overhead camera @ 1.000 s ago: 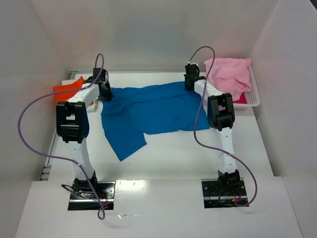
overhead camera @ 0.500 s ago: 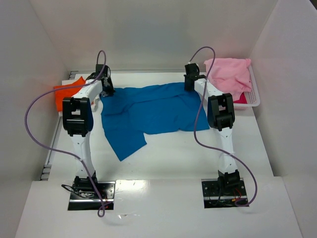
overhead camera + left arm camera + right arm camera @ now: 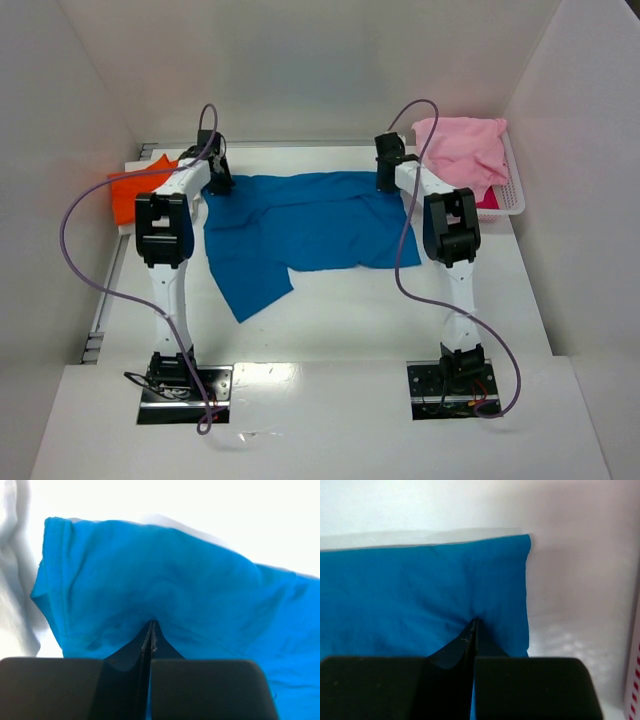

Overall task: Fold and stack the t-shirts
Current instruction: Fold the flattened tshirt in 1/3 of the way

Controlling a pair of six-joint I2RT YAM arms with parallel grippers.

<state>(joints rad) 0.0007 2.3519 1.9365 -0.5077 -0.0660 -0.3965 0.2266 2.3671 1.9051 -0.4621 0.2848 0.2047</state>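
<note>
Your left gripper (image 3: 151, 630) has its fingers (image 3: 134, 651) pressed fully together, a pucker of the blue t-shirt (image 3: 190, 590) nipped at their tips. Your right gripper (image 3: 473, 627) is likewise clamped on that shirt, near a hemmed corner. The shirt lies spread over the far half of the table (image 3: 350, 310). The orange t-shirt (image 3: 135, 190) sits at the left edge, and the pink t-shirt (image 3: 460, 150) is heaped on the white basket (image 3: 515, 205) at the right.
</note>
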